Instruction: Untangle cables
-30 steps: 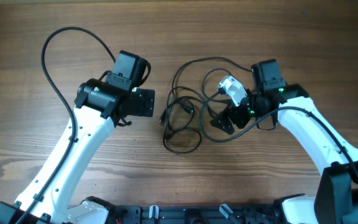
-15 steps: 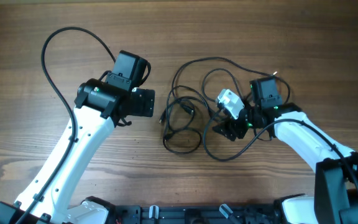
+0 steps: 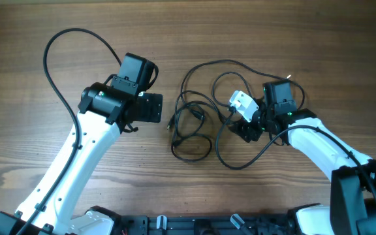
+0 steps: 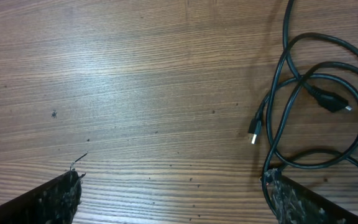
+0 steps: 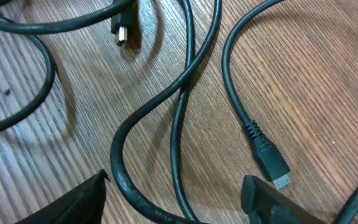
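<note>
Several thin black cables (image 3: pixel 198 127) lie in loose overlapping loops on the wooden table between the arms. My right gripper (image 3: pixel 247 130) is open and low over the right side of the loops; two cable strands (image 5: pixel 179 124) run between its fingers (image 5: pixel 179 205), and a metal-tipped plug (image 5: pixel 272 165) lies just by its right finger. Another plug (image 5: pixel 122 31) lies farther off. My left gripper (image 3: pixel 154 108) is open and empty, just left of the cables. In the left wrist view its fingers (image 4: pixel 173 199) frame bare wood, with a metal-tipped plug (image 4: pixel 254 132) and loops (image 4: pixel 316 112) at the right.
The thick black cable (image 3: pixel 64 72) of the left arm arcs over the table at the upper left. The arm bases (image 3: pixel 175 225) stand along the front edge. The wooden table (image 3: pixel 18 130) is bare to the left.
My right gripper has moved a little lower and rightward over the cable loops, which have not moved. The left arm has not moved.
</note>
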`<action>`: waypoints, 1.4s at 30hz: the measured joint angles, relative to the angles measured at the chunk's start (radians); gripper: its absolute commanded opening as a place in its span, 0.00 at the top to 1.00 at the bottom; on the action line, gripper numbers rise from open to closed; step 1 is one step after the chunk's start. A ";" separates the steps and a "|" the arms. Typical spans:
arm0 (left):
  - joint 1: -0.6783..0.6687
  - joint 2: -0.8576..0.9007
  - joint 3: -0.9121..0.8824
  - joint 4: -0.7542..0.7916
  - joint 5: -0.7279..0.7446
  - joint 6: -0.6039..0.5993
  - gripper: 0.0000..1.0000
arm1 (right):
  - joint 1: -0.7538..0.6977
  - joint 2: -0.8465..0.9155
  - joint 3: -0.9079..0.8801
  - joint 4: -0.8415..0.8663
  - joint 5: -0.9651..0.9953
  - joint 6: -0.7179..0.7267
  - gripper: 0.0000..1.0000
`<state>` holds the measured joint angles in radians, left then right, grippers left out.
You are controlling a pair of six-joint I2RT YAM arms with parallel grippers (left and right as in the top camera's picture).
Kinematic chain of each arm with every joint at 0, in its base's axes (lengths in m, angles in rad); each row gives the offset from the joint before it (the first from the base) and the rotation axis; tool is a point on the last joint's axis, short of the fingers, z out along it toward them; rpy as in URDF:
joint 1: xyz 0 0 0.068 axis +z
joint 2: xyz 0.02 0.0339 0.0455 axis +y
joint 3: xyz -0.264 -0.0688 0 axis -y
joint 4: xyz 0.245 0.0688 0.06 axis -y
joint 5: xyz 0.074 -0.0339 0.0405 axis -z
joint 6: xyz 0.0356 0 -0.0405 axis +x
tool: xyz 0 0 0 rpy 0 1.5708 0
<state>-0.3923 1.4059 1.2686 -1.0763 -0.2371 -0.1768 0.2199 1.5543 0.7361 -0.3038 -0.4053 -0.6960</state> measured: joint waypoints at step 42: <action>0.000 0.000 0.000 0.000 0.000 0.000 0.00 | 0.000 -0.029 0.248 1.436 -0.583 1.419 0.96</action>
<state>-0.3923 1.4059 1.2686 -1.0767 -0.2371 -0.1768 0.2199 1.5257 0.9844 1.1324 -0.9878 0.7227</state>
